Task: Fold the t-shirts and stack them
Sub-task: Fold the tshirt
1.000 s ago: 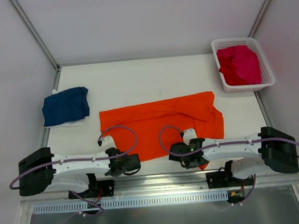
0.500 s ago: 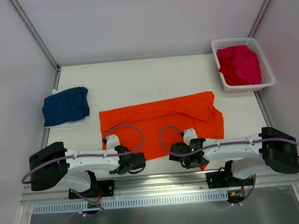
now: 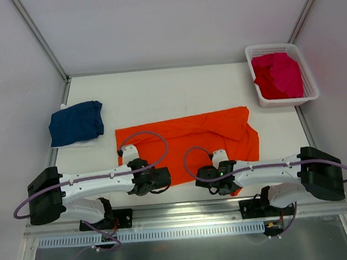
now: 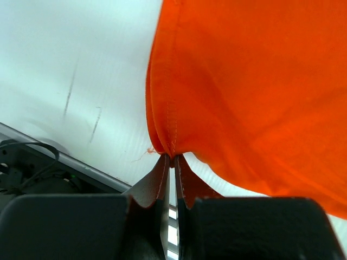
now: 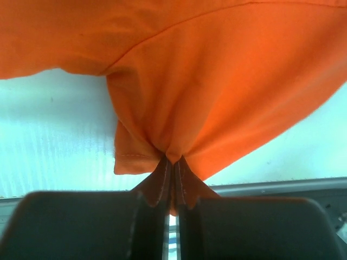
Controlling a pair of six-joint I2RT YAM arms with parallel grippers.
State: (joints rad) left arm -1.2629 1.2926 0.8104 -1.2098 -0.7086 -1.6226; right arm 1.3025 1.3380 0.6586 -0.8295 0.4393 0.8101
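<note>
Three colours of shirt here: one orange t-shirt (image 3: 187, 142) spread flat-ish across the middle of the table (image 3: 157, 91), one navy t-shirt (image 3: 76, 123) folded up near the left edge, and a heap of magenta-pink shirts (image 3: 277, 75) sitting in the single white basket (image 3: 286, 101) at the far right corner. I can't count how many are in that pile. There are two arms, both at the orange one's near edge. The left gripper (image 4: 172, 158) has its fingers pressed together on a stitched hem fold, cloth bunching right at the tips. The right gripper (image 5: 172, 161) is pinching a gathered bit of the same shirt near its right end, fingers clamped tight on it. Navy and orange aren't touching, there's a strip of bare table between them
</note>
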